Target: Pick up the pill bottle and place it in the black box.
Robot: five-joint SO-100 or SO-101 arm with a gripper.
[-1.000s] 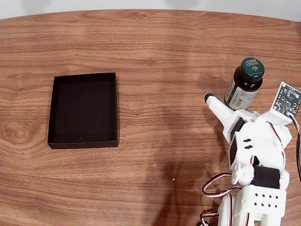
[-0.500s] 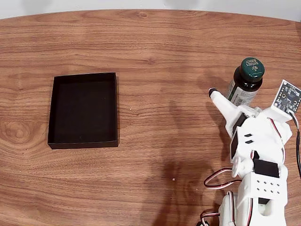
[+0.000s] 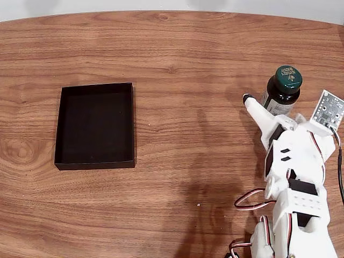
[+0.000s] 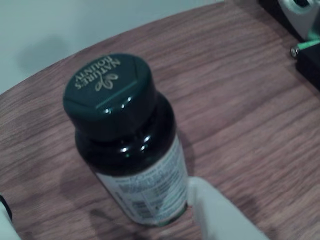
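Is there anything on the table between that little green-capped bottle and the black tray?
Nothing: in the fixed view, bare wooden table separates the pill bottle from the black box.

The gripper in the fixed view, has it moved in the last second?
Yes. The gripper has slid up and to the right in the fixed view, closing in on the pill bottle, which stands where it was on the table.

Dark green glass pill bottle stands between gripper fingers; shallow black box far left in fixed view.
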